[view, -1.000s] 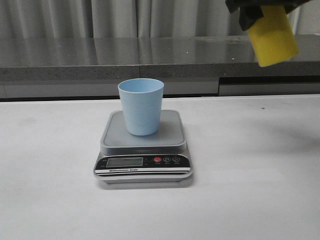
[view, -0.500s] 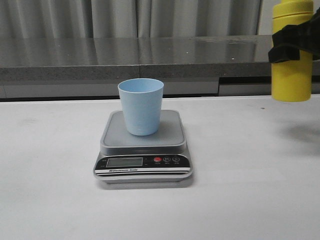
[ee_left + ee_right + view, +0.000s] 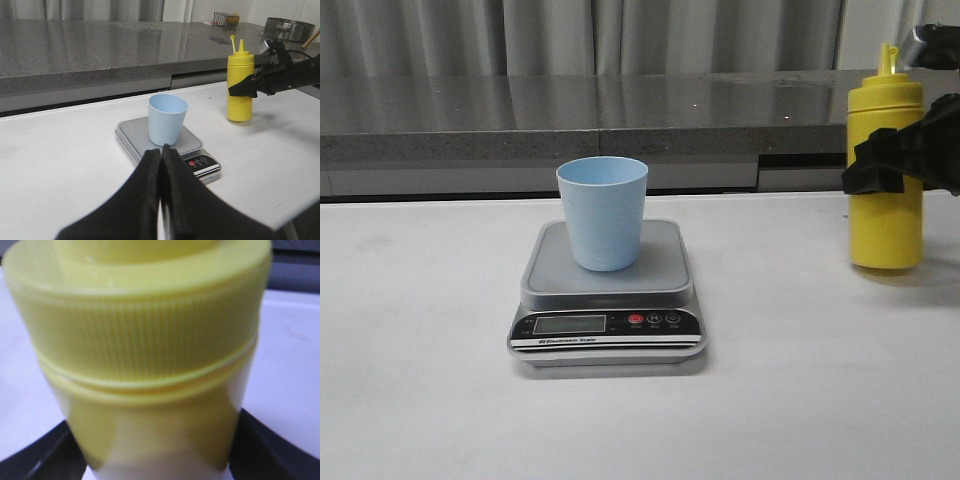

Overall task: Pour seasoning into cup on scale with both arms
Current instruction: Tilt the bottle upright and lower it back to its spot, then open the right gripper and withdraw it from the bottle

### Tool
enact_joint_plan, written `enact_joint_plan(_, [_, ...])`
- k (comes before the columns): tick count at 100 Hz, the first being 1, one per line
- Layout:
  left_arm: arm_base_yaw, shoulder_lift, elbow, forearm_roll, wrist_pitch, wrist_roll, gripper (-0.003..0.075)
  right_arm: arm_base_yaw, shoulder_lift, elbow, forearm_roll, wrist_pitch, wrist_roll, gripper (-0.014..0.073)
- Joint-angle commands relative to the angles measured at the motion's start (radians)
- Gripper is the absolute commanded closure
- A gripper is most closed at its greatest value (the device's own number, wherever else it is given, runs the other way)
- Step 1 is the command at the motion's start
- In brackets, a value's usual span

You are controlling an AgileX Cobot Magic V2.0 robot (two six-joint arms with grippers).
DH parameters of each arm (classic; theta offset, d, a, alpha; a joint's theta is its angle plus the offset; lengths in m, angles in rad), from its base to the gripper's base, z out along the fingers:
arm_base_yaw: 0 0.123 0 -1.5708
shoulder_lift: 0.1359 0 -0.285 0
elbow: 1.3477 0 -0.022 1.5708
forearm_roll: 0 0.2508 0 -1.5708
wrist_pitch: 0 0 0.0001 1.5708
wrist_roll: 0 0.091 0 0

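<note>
The pale blue cup (image 3: 602, 212) stands upright on the scale's grey platform (image 3: 660, 270) at the table's middle. The yellow seasoning bottle (image 3: 886, 225) stands upright at the far right with its base at the table surface. My right gripper (image 3: 883, 165) is shut round the bottle's middle, and its black fingers (image 3: 40, 455) flank the bottle (image 3: 145, 355) in the right wrist view. The left wrist view shows my left gripper (image 3: 161, 150) shut and empty, short of the cup (image 3: 167, 120) and scale (image 3: 192, 145), with the bottle (image 3: 239, 102) beyond to the right.
A grey stone counter (image 3: 620, 110) runs along the back behind the table, with curtains above it. A metal bowl (image 3: 290, 27) and a wire basket (image 3: 225, 19) sit on the counter far off. The table's front edge shows in the left wrist view (image 3: 295, 215).
My right gripper has brought the bottle from tilted and high at the upper right to upright, then lowered it to the table. The cup and scale have not moved.
</note>
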Motion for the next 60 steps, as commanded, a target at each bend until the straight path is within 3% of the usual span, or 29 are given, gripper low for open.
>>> enact_joint_plan(1, [0.002, -0.014, -0.024, -0.013, -0.077, -0.005, 0.0741, -0.007, -0.039, -0.020, 0.007, -0.066, -0.015, 0.0356])
enact_joint_plan(8, [0.002, -0.014, -0.024, -0.013, -0.077, -0.005, 0.0741, -0.007, -0.039, -0.020, 0.007, -0.067, -0.015, 0.0349])
enact_joint_plan(15, [0.002, -0.014, -0.024, -0.013, -0.077, -0.005, 0.0741, -0.007, -0.039, -0.020, 0.006, -0.067, -0.015, 0.0284])
enact_joint_plan(27, [0.002, -0.014, -0.024, -0.013, -0.077, -0.005, 0.0741, -0.007, -0.039, -0.020, 0.006, -0.067, -0.013, 0.0044])
enact_joint_plan(34, [0.002, -0.014, -0.024, -0.013, -0.077, -0.005, 0.0741, -0.007, -0.039, -0.020, 0.006, -0.066, -0.010, -0.0045])
enact_joint_plan(60, [0.002, -0.014, -0.024, -0.013, -0.077, -0.005, 0.0741, -0.007, -0.062, 0.007, 0.006, -0.066, -0.002, -0.0059])
